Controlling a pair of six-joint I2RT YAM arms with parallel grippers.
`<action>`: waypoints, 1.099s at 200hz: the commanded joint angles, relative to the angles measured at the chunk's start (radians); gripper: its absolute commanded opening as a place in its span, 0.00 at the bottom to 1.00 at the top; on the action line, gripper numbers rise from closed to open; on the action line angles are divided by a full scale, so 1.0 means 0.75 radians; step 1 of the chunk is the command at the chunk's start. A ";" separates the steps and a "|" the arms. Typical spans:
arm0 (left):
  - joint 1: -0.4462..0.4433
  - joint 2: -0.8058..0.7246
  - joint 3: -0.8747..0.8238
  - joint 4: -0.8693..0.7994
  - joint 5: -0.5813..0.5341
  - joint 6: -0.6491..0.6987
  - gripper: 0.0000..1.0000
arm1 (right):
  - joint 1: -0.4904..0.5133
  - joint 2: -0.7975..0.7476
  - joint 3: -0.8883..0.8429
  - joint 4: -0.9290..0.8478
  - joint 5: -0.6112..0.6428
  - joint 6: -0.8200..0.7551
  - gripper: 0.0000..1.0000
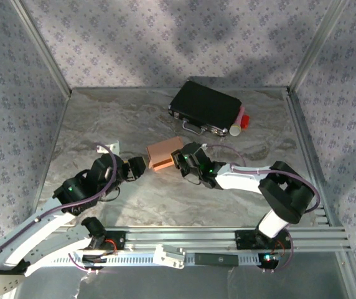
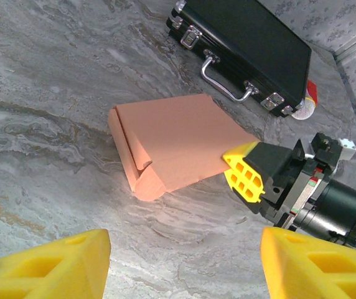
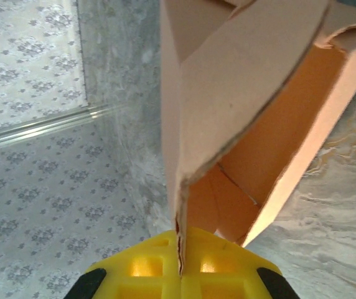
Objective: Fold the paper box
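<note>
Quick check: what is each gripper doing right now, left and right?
Left gripper: open, holding nothing.
Right gripper: closed on an edge of the box.

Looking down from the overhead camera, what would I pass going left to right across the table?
The left gripper, open → paper box → right gripper, pinching the box's edge → white tube with a red cap, beside the black case.
</note>
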 commanded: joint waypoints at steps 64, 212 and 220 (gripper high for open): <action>0.005 0.011 -0.013 -0.010 0.027 -0.003 0.64 | 0.002 0.061 -0.073 -0.034 -0.014 0.024 0.00; 0.018 0.106 -0.048 0.043 0.088 0.003 0.64 | 0.009 -0.038 -0.073 -0.156 0.015 -0.078 0.45; 0.032 0.130 -0.040 0.043 0.112 0.019 0.64 | 0.012 -0.105 -0.045 -0.250 0.030 -0.156 0.53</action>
